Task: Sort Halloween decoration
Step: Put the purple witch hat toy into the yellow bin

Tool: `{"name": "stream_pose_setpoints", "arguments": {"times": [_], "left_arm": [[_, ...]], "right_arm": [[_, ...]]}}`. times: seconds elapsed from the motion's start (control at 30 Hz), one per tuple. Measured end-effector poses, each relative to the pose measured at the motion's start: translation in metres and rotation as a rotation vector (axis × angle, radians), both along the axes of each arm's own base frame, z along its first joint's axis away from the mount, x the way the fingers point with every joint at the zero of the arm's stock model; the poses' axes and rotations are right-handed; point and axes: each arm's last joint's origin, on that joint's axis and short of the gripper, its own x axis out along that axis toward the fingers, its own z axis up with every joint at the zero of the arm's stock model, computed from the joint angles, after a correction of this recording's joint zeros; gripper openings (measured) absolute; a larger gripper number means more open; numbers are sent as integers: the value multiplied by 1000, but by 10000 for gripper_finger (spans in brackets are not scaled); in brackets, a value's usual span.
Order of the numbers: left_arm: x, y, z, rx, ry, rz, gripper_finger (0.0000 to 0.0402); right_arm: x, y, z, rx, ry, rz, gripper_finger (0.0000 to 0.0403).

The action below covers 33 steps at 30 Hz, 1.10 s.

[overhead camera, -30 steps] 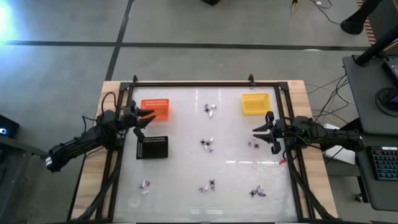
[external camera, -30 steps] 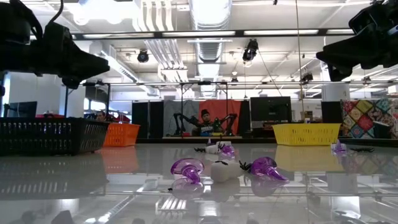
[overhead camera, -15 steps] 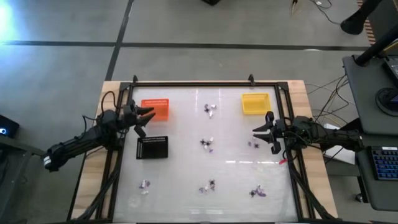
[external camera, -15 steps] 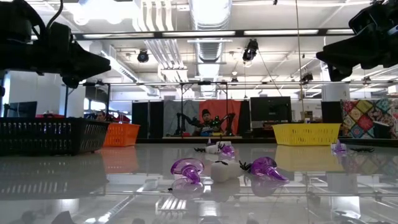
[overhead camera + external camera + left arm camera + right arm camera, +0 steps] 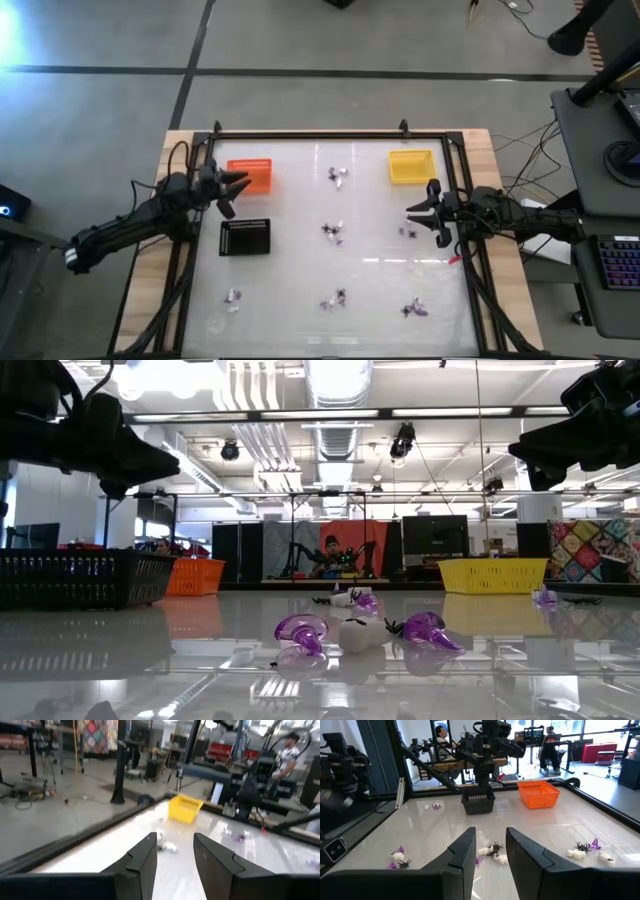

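Left gripper (image 5: 230, 192) is hovering above the table's left side, between the orange tray (image 5: 251, 174) and the black tray (image 5: 245, 237); its fingers (image 5: 142, 860) are standing apart with nothing showing between them. Nothing is being carried.

Moving rightward, the Halloween decoration is lying in small clusters on the glossy white table (image 5: 300, 270): one near the front left (image 5: 233, 296), one at the rear centre (image 5: 338, 176), one at mid-table (image 5: 332, 232), one at the front centre (image 5: 336, 299), one just beside the right gripper (image 5: 407, 232) and one at the front right (image 5: 415, 309). The yellow tray (image 5: 410, 166) is sitting at the rear right.

Right gripper (image 5: 427, 213) is waiting over the table's right edge, fingers (image 5: 462, 855) parted and empty.

Assessment of handling: the trinkets are appearing light and rigid, likely moulded plastic, each far smaller than a gripper. In the low view the purple pieces (image 5: 300, 631) are showing rounded, shiny bodies, so they are probably prone to slipping or skidding on the smooth surface when pinched. The spider-like black pieces (image 5: 493, 848) are looking thin-legged and possibly fragile. Pieces within a cluster are touching or nearly so, so isolating one is needing care. Recommended hold: fingertips straddling the widest body of a single piece, closing gently.
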Motion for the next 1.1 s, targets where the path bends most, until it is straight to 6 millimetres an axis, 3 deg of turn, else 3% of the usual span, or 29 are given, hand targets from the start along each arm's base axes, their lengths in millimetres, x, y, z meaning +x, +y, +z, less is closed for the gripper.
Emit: {"name": "stream_pose_setpoints", "arguments": {"times": [0.27,1.1], "left_arm": [[1,1,6,-19,-73,-2,79],[3,-1,6,-168,-129,-68,77]], "right_arm": [[0,0,0,0,0,0,98],[0,0,0,-11,-1,0,98]]}}
